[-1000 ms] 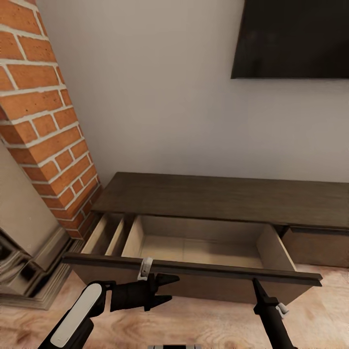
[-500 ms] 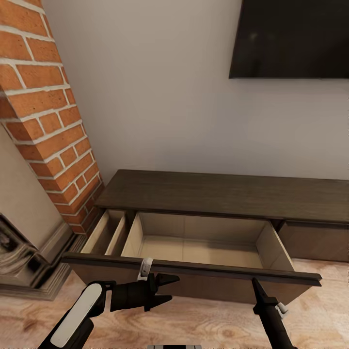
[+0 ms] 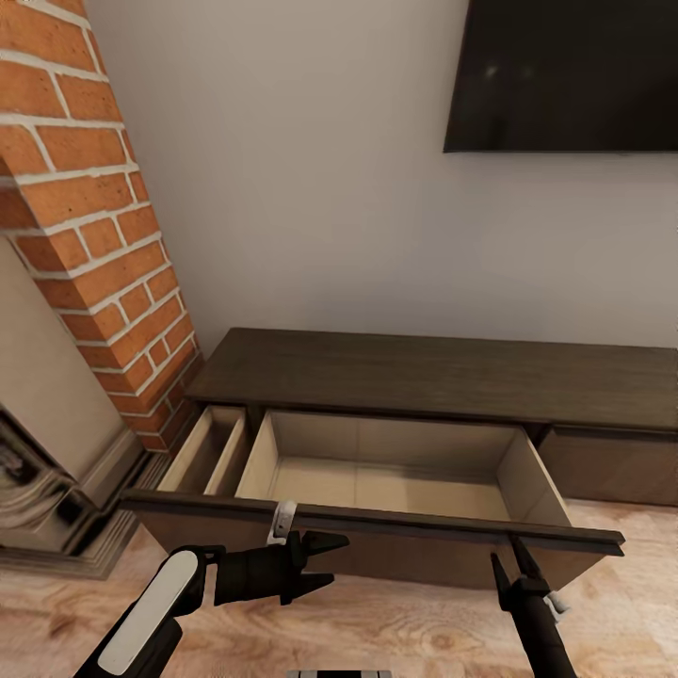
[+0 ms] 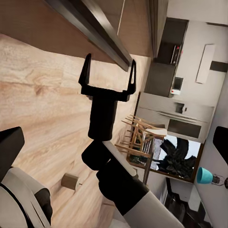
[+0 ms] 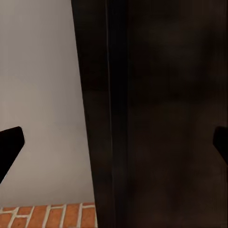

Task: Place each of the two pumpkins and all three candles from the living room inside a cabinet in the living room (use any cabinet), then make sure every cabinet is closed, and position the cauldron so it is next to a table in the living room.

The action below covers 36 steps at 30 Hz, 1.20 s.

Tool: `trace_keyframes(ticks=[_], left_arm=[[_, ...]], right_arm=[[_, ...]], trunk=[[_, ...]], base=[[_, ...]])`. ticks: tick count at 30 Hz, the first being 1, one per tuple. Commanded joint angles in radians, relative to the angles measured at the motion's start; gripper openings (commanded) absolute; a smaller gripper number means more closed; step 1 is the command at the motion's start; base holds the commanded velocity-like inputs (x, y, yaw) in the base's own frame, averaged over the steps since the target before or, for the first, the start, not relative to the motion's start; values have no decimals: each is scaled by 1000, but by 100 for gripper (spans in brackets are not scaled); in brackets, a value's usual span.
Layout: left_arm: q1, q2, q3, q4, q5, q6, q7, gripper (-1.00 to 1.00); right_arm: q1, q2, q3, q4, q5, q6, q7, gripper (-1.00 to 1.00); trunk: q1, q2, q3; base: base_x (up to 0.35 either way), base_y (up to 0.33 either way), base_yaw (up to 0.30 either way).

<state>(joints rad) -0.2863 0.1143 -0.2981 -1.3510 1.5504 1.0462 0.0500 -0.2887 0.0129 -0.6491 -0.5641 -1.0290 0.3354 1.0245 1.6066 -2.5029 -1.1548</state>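
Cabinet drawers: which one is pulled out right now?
The wide drawer at the left of the cabinet, beside the brick chimney, stands pulled out, showing its bare beige interior. The front to its right sits flush and shut.

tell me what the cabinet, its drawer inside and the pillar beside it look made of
Cabinet: dark brown wood or wood-look laminate, matte, with faint grain streaks. Drawer interior: pale beige smooth board with no visible grain, perhaps painted. Pillar: red-orange brick with pale mortar joints, rough-looking.

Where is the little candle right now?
In the left wrist view, one candle lies on the wooden floor, beside the robot's own arm and apart from the open cabinet drawer.
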Motion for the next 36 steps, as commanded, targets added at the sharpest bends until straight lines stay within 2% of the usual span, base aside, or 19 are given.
trace_keyframes(ticks=[1,14,16,20,21,24,25,27,30,33,36], left_arm=[[-1,1,-1,-1,7,1,5,100],[-1,0,-1,-1,7,1,5,100],[-1,0,-1,0,7,1,6,100],[-1,-1,2,-1,6,0,7,100],[-1,-1,3,-1,6,0,7,100],[-1,-1,3,0,6,0,9,100],[-1,-2,3,0,5,0,10,100],[-1,-2,4,0,3,0,13,100],[-1,-1,5,0,-1,0,17,100],[-2,-2,5,1,-3,-1,32,100],[-2,-4,5,1,-2,-1,76,100]], right_arm=[[0,1,-4,0,-2,10,1,100],[0,0,0,0,3,24,-5,100],[0,-2,0,-1,7,70,-6,100],[-1,-22,2,-2,13,235,-28,100],[0,-28,3,-2,14,278,-58,100],[4,-34,4,-2,17,313,-128,100],[5,-44,5,-2,24,321,-186,100],[6,-62,5,-1,52,328,-282,100],[8,-89,4,-2,125,378,-396,100],[10,-125,2,0,217,478,-451,100],[12,-147,-1,7,268,524,-467,100]], trunk=[[0,0,-1],[0,0,-1],[0,0,-1],[0,0,-1],[-1,0,3],[-2,1,15],[-3,1,19],[-3,1,26],[-5,2,38],[-6,3,49],[-14,16,60]], base=[[-113,0,0],[-206,0,0],[-78,0,0],[-23,0,0],[-5,0,0],[-2,0,0],[0,0,0],[0,0,0],[0,0,0],[0,0,0],[0,0,0]])
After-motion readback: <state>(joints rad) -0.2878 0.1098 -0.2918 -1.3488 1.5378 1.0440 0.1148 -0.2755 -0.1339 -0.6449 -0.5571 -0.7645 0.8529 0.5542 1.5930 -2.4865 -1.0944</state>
